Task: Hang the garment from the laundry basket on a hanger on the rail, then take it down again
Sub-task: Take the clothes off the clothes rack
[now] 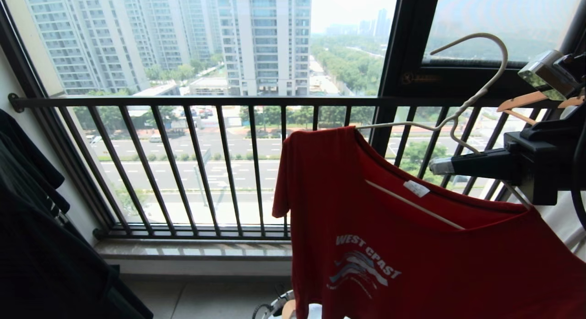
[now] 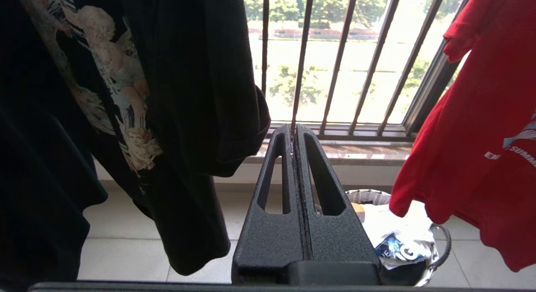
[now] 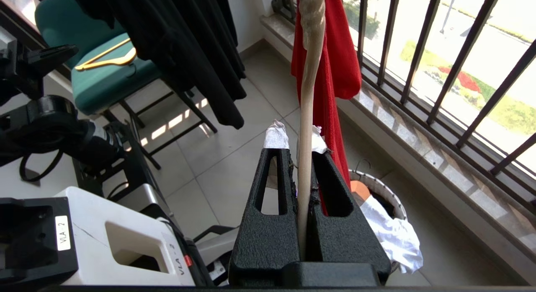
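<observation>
Red T-shirt (image 1: pixel 412 246) hangs on white hanger (image 1: pixel 462 104) before window railing (image 1: pixel 183 101) | right gripper (image 3: pixel 307 151) clamped tight on hanger | left gripper (image 2: pixel 294 130) closed, empty, above laundry basket (image 2: pixel 439 241)

1. This was a high-rise home's laundry balcony: beyond the black barred window railing (image 1: pixel 183 163) stood apartment towers (image 1: pixel 265 40).
2. Inside the railing, T-shirts hung above tiled floor (image 2: pixel 121 241).
3. A laundry basket (image 3: pixel 377 187) sat below it.
</observation>
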Controlling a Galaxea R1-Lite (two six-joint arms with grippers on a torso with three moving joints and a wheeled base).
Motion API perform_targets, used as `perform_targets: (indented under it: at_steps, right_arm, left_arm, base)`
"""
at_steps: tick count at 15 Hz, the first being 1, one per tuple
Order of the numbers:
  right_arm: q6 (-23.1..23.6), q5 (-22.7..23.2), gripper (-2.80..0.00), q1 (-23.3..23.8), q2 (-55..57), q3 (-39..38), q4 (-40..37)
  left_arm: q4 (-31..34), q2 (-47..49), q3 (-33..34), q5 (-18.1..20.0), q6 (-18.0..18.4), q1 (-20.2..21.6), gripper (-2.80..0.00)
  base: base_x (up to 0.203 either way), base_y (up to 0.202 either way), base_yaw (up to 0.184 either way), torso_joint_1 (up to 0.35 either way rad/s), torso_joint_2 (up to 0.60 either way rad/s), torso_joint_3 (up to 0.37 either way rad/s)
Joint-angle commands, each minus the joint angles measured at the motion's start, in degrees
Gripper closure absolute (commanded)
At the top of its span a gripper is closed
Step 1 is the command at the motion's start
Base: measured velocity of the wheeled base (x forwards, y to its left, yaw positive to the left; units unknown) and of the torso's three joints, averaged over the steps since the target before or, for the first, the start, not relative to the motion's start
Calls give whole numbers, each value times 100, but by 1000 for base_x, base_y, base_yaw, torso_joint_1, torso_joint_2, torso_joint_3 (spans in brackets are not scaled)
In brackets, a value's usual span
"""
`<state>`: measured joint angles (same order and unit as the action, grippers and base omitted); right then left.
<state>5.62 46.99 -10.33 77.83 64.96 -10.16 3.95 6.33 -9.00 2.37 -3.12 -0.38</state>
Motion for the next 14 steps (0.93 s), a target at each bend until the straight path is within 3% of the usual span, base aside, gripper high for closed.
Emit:
perform_targets:
  at_steps: [1,4,6,8,11,14]
  right_arm:
    - [2,29,0,4,210,7,56]
    - [-8,29,0,1,616,-97,432]
    - [-12,29,0,1,981,-115,612]
    - [-69,29,0,-30,1249,-114,794]
    - [-950,29,0,-256,1755,-102,1495]
    - [-1143,1,0,-381,2190,-80,1838]
  left_arm:
    - [41,1292,-817,541,-10,-19,0]
    - [83,2896,-2011,1545,-1,-47,0]
    - [100,3907,-2668,2047,3,-331,0]
    - [89,4812,-3161,2258,18,-1050,0]
    - [12,6105,-3782,2373,50,-2215,0]
    - [-424,7534,-4250,2399,43,-2806,0]
  base:
    - [0,0,0,0,0,0]
    - [0,0,0,0,0,0]
    - [0,0,0,0,0,0]
    - [0,0,0,0,0,0]
    - [0,0,0,0,0,0]
    - [0,0,0,0,0,0]
